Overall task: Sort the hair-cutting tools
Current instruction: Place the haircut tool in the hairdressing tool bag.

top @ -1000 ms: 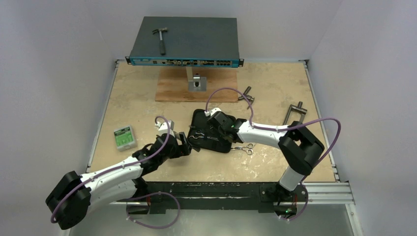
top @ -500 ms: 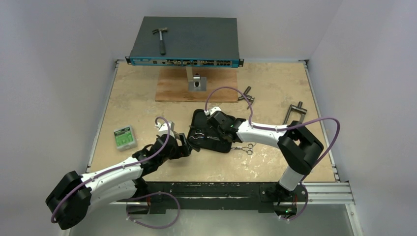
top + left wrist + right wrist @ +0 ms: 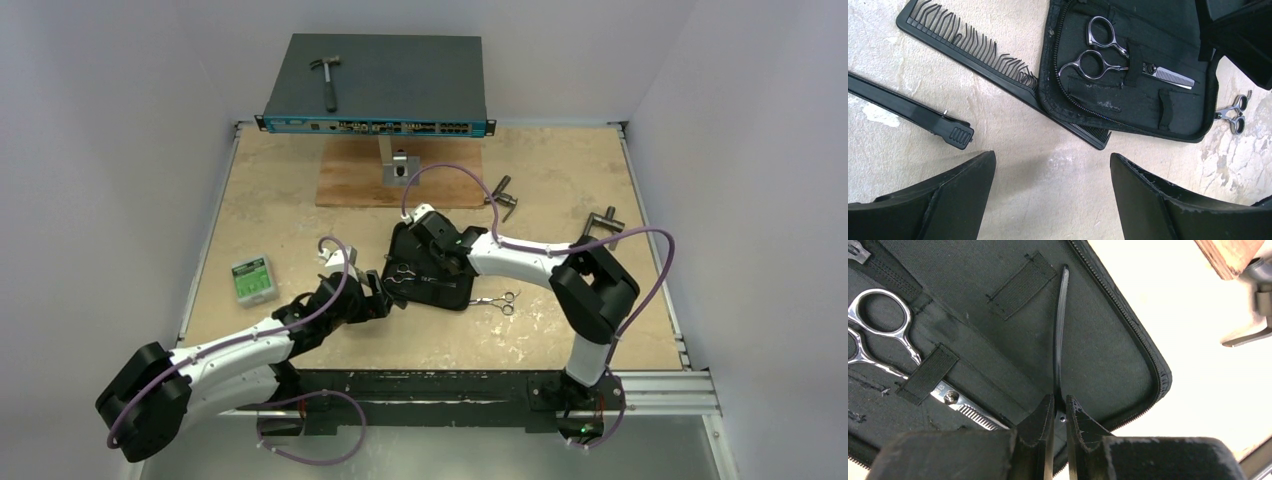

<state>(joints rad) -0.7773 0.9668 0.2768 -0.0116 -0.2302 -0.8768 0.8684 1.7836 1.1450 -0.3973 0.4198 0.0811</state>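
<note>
Right tool (image 3: 1059,415) pinches narrow on one end of what looks like the thin black hair clip (image 3: 1060,325), which reaches out over the open case (image 3: 1118,355) lining beside the strapped scissors (image 3: 950,397). Held so near its tip, it may swivel or slip, missing the elastic loop (image 3: 1020,285).

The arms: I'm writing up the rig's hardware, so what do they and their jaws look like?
The left arm and right arm match: white shells between bulky black joint housings. A thin purple cable loops loosely along each. The jaws are matte black wedges with rough, chipped edges. No markings are legible.
</note>
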